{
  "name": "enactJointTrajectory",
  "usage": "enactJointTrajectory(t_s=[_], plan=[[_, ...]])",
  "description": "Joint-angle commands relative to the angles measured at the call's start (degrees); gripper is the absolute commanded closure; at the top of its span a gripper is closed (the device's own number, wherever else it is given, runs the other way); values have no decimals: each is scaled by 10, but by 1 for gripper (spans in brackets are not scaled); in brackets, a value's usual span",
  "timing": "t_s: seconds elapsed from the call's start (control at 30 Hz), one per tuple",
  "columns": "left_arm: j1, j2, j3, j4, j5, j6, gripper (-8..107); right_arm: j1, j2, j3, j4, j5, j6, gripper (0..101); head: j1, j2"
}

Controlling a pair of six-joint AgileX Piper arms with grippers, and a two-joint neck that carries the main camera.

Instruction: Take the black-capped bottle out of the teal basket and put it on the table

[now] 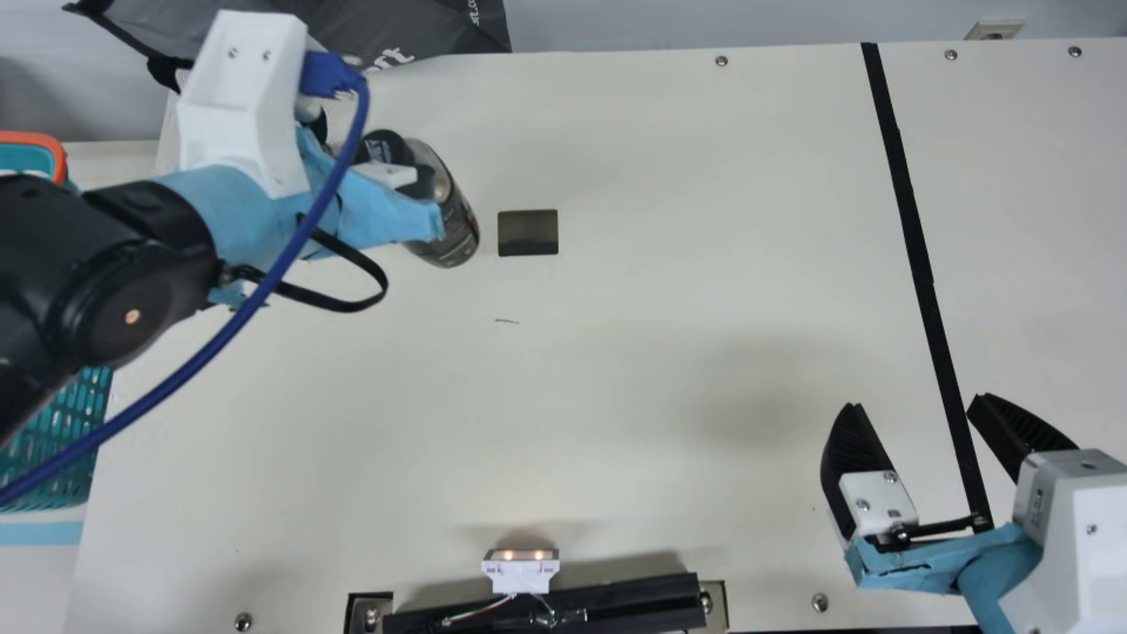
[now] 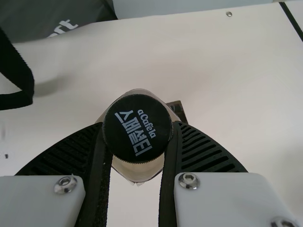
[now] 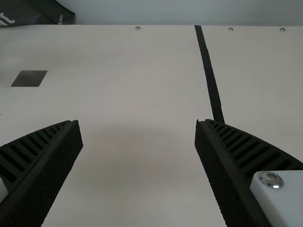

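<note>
The left gripper (image 2: pixel 138 126) is clamping the black-capped bottle (image 1: pixel 458 231) at its cap (image 2: pixel 130 144) above the table (image 1: pixel 660 317), presumably keeping its base free for set-down, while the right gripper (image 1: pixel 916 401) is standing wide open, empty.

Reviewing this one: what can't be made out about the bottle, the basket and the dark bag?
Bottle, base: whether it touches the table can't be told; in the left wrist view the cap hides it.
Basket, contents and full outline: main view, hidden by the left arm and cut off by the left edge.
Dark bag, full shape: main view, cut off by the top edge.
</note>
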Motion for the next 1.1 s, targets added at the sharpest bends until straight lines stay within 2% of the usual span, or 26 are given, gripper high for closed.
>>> enactJointTrajectory(t_s=[0.0,0.43,1.07], plan=[[-9,0,2,2,0,-3,99,0,0,0,0,0,0,10,-2,5],[-64,-7,18,18,3,-24,99,0,0,0,0,0,0,10,-2,5],[-109,-22,59,40,-5,-46,99,0,0,0,0,-1,0,10,-2,5]])
